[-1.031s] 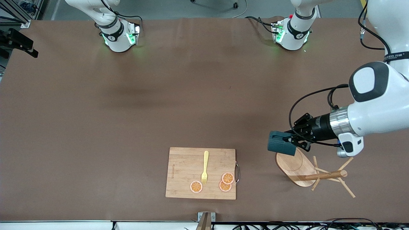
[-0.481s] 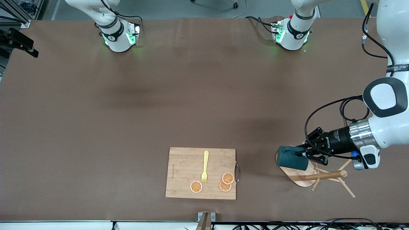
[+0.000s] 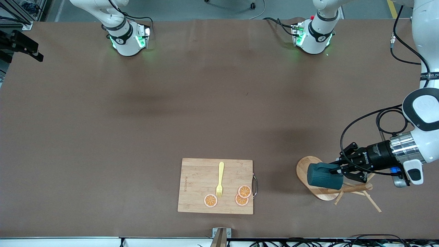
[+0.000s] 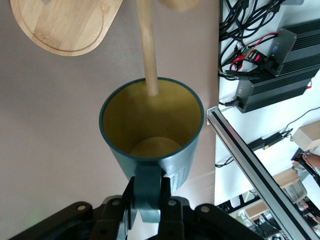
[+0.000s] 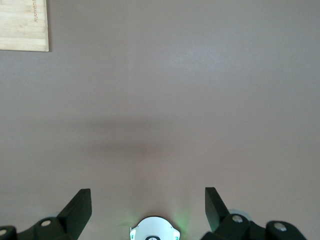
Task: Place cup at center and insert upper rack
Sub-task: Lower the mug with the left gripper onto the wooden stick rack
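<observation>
Brown table cover [image 3: 137,120], spread under both arms. Rectangular bamboo cutting board [image 3: 195,178] lying well toward the right arm's end from the left gripper [image 3: 340,170], bearing a yellow fork [image 3: 220,180] and three orange slices [image 3: 242,196].

Light wooden upper rack [image 3: 317,185] directly beneath the left gripper, toward the left arm's end of the table: oval base [image 4: 65,25] flat on the cover, round post [image 4: 148,55] rising from it, thin pegs [image 3: 372,202] spread near its top.

Dark teal cup [image 3: 324,176], clamped by its small side handle [image 4: 148,192] between the left gripper's [image 4: 148,205] fingers, held in the air over the rack's base. Seen from the left wrist, mustard-yellow interior open toward the rack, with the post's tip overlapping the cup's mouth; whether the tip is inside cannot be told.

Right gripper [image 5: 148,202] partly visible at the left edge of the front view, fingers spread apart over bare cover, waiting; a corner of the cutting board [image 5: 24,25] visible from its wrist.
</observation>
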